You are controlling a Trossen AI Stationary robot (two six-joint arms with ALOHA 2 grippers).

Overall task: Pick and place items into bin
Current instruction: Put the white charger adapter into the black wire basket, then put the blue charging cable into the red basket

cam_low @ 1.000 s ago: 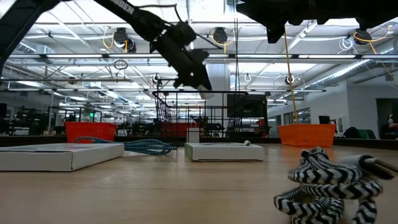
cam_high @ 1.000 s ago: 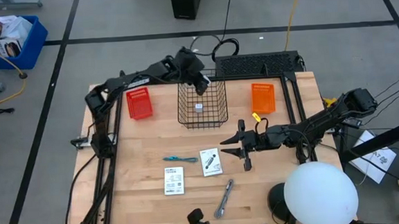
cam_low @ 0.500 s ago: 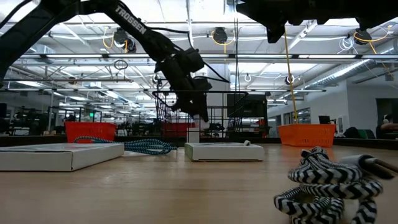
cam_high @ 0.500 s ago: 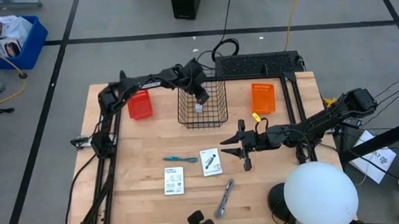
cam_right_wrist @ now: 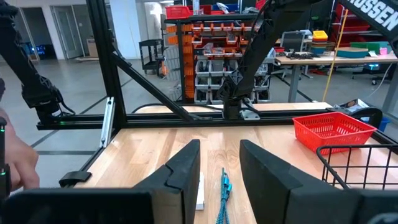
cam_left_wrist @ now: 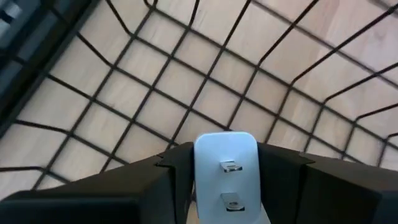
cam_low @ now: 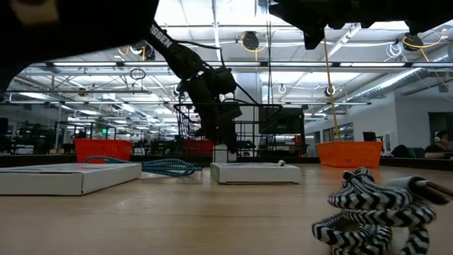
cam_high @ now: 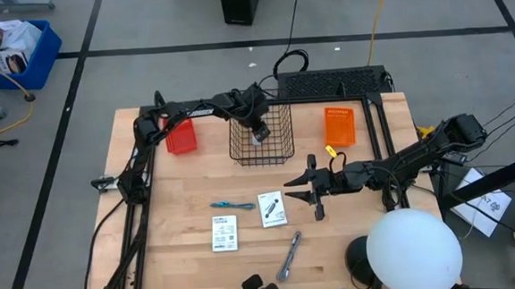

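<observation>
My left gripper [cam_high: 257,130] reaches down inside the black wire basket [cam_high: 279,154] and is shut on a small white cube with two metal prongs [cam_left_wrist: 225,163]. In the low view the left gripper [cam_low: 231,146] hangs within the basket [cam_low: 263,134]. My right gripper [cam_high: 293,190] hovers open over the table's right middle, beside a white printed packet [cam_high: 272,208]. A second packet [cam_high: 224,233], the teal braided cord and the black-and-white cord lie flat on the wood. My left gripper pinches the white cube by two opposite sides [cam_left_wrist: 200,163] between its two fingers [cam_left_wrist: 171,171], coming from above and slanting down into the basket. The pronged face points back at the wrist camera. The cube hangs above the basket's wire floor [cam_left_wrist: 205,81].
A red basket [cam_high: 180,137] stands left of the wire basket, an orange one [cam_high: 339,126] to its right, and a black mat [cam_high: 330,84] behind it. A white round lamp [cam_high: 414,251] covers the near right corner. A zebra-striped cord [cam_low: 368,205] fills the low view's foreground.
My left gripper has come down from above the wire basket's far rim into the basket, moving slightly toward the table's near edge, with the white cube still between its fingers. My right arm has kept still.
</observation>
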